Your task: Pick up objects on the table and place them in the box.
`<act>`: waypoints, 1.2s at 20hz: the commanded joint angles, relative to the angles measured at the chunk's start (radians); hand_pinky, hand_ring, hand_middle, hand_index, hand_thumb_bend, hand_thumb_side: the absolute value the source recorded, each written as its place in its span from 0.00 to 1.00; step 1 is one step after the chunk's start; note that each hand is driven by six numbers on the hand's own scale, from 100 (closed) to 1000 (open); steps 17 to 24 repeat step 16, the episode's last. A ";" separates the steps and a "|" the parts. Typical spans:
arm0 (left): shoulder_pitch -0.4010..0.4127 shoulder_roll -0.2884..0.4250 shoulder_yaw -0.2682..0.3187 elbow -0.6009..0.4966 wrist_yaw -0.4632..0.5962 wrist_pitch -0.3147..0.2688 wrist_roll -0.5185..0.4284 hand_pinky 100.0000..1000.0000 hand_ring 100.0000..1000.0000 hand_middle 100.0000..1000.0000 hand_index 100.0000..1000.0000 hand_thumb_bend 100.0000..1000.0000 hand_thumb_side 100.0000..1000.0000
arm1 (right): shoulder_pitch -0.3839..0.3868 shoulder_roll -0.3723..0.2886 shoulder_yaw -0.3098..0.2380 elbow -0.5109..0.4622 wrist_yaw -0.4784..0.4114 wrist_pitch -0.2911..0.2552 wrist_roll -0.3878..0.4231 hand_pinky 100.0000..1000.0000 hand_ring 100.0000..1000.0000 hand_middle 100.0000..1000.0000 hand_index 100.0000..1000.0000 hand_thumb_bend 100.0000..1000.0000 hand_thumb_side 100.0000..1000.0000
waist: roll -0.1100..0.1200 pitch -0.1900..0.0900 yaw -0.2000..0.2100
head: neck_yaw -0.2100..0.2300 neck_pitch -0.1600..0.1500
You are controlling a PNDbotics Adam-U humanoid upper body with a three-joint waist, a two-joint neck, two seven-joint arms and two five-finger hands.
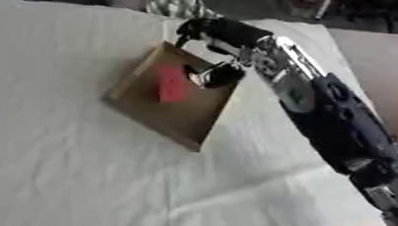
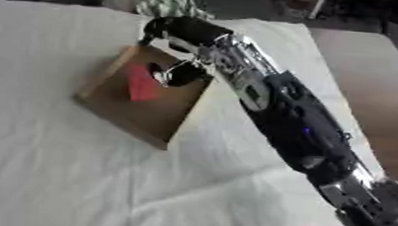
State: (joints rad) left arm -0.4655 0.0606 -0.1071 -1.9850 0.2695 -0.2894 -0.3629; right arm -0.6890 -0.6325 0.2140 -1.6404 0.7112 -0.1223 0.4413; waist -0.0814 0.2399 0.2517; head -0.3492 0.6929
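A white cloth (image 1: pixel 61 151) is covering the counter, and it is lying mostly bare on the left side. Near the middle, a brown box (image 1: pixel 155 113) is sitting turned at a slant on the cloth, open at the top so things can be dropped in. A red thing (image 1: pixel 171 85) is already lying inside the box, toward its left half. Just to the right of it, the dark thumb of the right hand is hanging over the box.

The right arm is reaching in from the near right corner and stretching across the counter. The right hand (image 1: pixel 214 33) is hanging over the far edge of the box, probably because it is putting things in there. Its fingers are pointing nearly level, to the left across the box. It is not possible to tell whether they are curled or straight.

The left hand is not showing anywhere.
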 commanded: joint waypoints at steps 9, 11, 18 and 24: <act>0.010 0.035 0.026 -0.015 -0.026 -0.003 0.035 0.52 0.71 0.69 0.74 0.00 0.62 | 0.148 -0.241 -0.206 -0.357 -0.222 0.116 -0.200 0.88 0.85 0.87 0.81 0.00 0.74 | 0.012 -0.044 -0.052 | 0.091 0.028; 0.011 0.039 0.029 -0.015 -0.031 -0.005 0.041 0.52 0.71 0.69 0.74 0.00 0.62 | 0.184 -0.267 -0.237 -0.359 -0.251 0.097 -0.261 0.88 0.85 0.87 0.80 0.00 0.74 | 0.016 -0.046 -0.060 | 0.105 0.028; 0.013 0.051 0.042 -0.015 -0.044 -0.011 0.061 0.52 0.71 0.69 0.74 0.00 0.62 | 0.298 -0.312 -0.308 -0.360 -0.273 0.049 -0.407 0.88 0.84 0.86 0.79 0.00 0.76 | 0.026 -0.047 -0.078 | 0.136 0.028; 0.013 0.051 0.042 -0.015 -0.044 -0.011 0.061 0.52 0.71 0.69 0.74 0.00 0.62 | 0.298 -0.312 -0.308 -0.360 -0.273 0.049 -0.407 0.88 0.84 0.86 0.79 0.00 0.76 | 0.026 -0.047 -0.078 | 0.136 0.028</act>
